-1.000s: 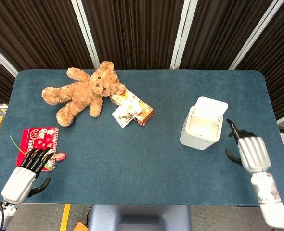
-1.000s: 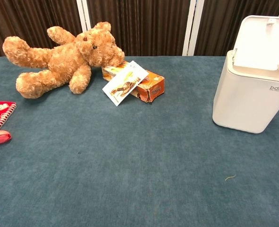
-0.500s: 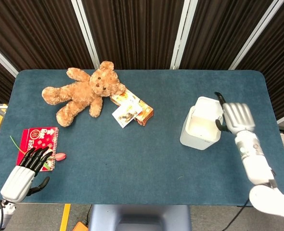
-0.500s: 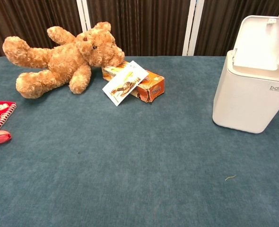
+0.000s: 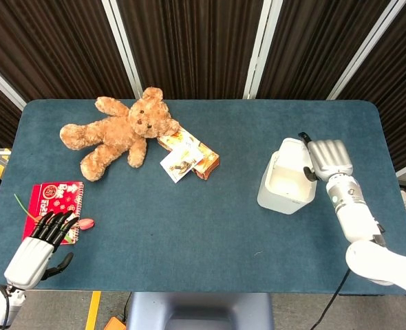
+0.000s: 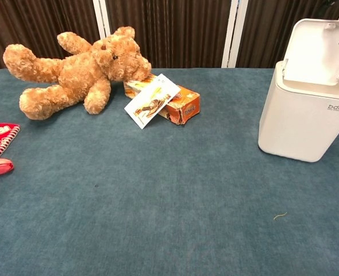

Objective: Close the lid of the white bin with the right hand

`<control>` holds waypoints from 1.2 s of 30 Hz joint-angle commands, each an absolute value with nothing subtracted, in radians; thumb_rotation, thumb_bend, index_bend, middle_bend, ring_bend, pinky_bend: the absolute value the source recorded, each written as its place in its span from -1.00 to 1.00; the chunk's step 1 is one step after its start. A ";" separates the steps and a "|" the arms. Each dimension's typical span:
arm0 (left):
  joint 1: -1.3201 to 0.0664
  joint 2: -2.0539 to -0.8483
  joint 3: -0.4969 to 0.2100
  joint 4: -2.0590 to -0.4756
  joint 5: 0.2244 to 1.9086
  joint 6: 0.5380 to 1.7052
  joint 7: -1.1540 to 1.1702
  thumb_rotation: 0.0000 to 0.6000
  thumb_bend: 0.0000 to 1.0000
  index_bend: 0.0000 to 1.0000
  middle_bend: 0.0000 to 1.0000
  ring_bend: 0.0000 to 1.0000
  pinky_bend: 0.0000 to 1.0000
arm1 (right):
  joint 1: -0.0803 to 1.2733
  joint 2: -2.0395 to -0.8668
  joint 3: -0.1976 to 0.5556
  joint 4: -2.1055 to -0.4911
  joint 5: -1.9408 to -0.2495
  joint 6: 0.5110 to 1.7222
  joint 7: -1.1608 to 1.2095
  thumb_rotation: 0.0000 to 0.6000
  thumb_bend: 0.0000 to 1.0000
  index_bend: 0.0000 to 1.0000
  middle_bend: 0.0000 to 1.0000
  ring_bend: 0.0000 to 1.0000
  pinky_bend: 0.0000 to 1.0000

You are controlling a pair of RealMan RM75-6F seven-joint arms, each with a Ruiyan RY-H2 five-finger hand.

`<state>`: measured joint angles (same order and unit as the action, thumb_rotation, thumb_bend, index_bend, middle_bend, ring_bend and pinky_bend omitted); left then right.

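Note:
The white bin (image 5: 283, 185) stands at the right of the table, its lid (image 5: 292, 147) raised; in the chest view the lid (image 6: 318, 50) stands upright above the bin body (image 6: 303, 118). My right hand (image 5: 328, 159) lies against the right side of the raised lid with its fingers curled, holding nothing. A dark fingertip of it shows at the chest view's right edge by the lid. My left hand (image 5: 39, 243) rests at the table's front left corner, fingers extended, empty.
A brown teddy bear (image 5: 120, 130) lies at the back left, with an orange box and a card (image 5: 186, 157) beside it. A red notebook (image 5: 54, 202) and a small pink object (image 5: 85, 223) lie by the left hand.
My right hand has travelled from the table in front of and right of the bin, away from me, up to the raised lid. The lid still stands up. The left hand barely moved.

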<state>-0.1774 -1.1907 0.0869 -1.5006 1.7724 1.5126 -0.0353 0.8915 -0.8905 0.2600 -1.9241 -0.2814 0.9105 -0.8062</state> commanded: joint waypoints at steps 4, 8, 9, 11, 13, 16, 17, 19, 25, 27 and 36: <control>-0.176 -1.190 0.087 -1.502 1.775 1.517 -0.035 1.00 -0.19 -1.00 -1.00 -1.00 -1.00 | 0.903 -0.879 0.220 -1.939 -0.299 0.907 -0.779 1.00 -0.04 -0.39 1.00 1.00 1.00; -0.173 -1.187 0.088 -1.503 1.780 1.525 -0.039 1.00 -0.19 -1.00 -1.00 -1.00 -1.00 | 0.868 -0.851 0.201 -1.988 -0.393 0.934 -0.733 1.00 -0.05 -0.36 1.00 1.00 1.00; -0.173 -1.187 0.088 -1.503 1.781 1.528 -0.039 1.00 -0.19 -1.00 -1.00 -1.00 -1.00 | 0.854 -0.845 0.193 -2.004 -0.427 0.949 -0.724 1.00 -0.05 -0.36 1.00 1.00 1.00; -0.172 -1.186 0.089 -1.503 1.784 1.532 -0.040 1.00 -0.19 -1.00 -1.00 -1.00 -1.00 | 0.818 -0.839 0.168 -2.041 -0.513 0.987 -0.709 1.00 -0.05 -0.36 1.00 1.00 1.00; -0.171 -1.186 0.090 -1.503 1.787 1.531 -0.040 1.00 -0.19 -1.00 -1.00 -1.00 -1.00 | 0.785 -0.840 0.134 -2.071 -0.587 1.014 -0.707 1.00 -0.05 -0.36 1.00 1.00 1.00; -0.171 -1.186 0.093 -1.505 1.792 1.533 -0.039 1.00 -0.19 -1.00 -1.00 -1.00 -1.00 | 0.756 -0.856 0.083 -2.087 -0.656 1.036 -0.727 1.00 -0.04 -0.37 1.00 1.00 1.00; -0.171 -1.186 0.093 -1.505 1.794 1.534 -0.039 1.00 -0.19 -1.00 -1.00 -1.00 -1.00 | 0.750 -0.864 0.071 -2.087 -0.672 1.042 -0.733 1.00 -0.04 -0.37 1.00 1.00 1.00; -0.171 -1.185 0.093 -1.505 1.794 1.535 -0.039 1.00 -0.19 -1.00 -1.00 -1.00 -1.00 | 0.738 -0.885 0.048 -2.085 -0.702 1.054 -0.741 1.00 -0.04 -0.37 1.00 1.00 1.00; -0.169 -1.183 0.091 -1.503 1.792 1.541 -0.046 1.00 -0.19 -1.00 -1.00 -1.00 -1.00 | 0.724 -0.938 0.015 -2.049 -0.732 1.060 -0.745 1.00 -0.04 -0.37 1.00 1.00 1.00; -0.169 -1.182 0.090 -1.505 1.791 1.541 -0.047 1.00 -0.19 -1.00 -1.00 -1.00 -1.00 | 0.722 -0.950 0.008 -2.039 -0.733 1.058 -0.745 1.00 -0.04 -0.37 1.00 1.00 1.00; -0.166 -1.179 0.088 -1.504 1.792 1.550 -0.051 1.00 -0.19 -1.00 -1.00 -1.00 -1.00 | 0.663 -0.953 0.009 -2.055 -0.868 1.137 -0.653 1.00 -0.04 -0.56 1.00 1.00 1.00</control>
<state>-0.1662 -1.1794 0.0878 -1.5040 1.7915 1.5495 -0.0505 0.7048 -0.9615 -0.0023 -2.0381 -0.7787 1.0819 -0.7205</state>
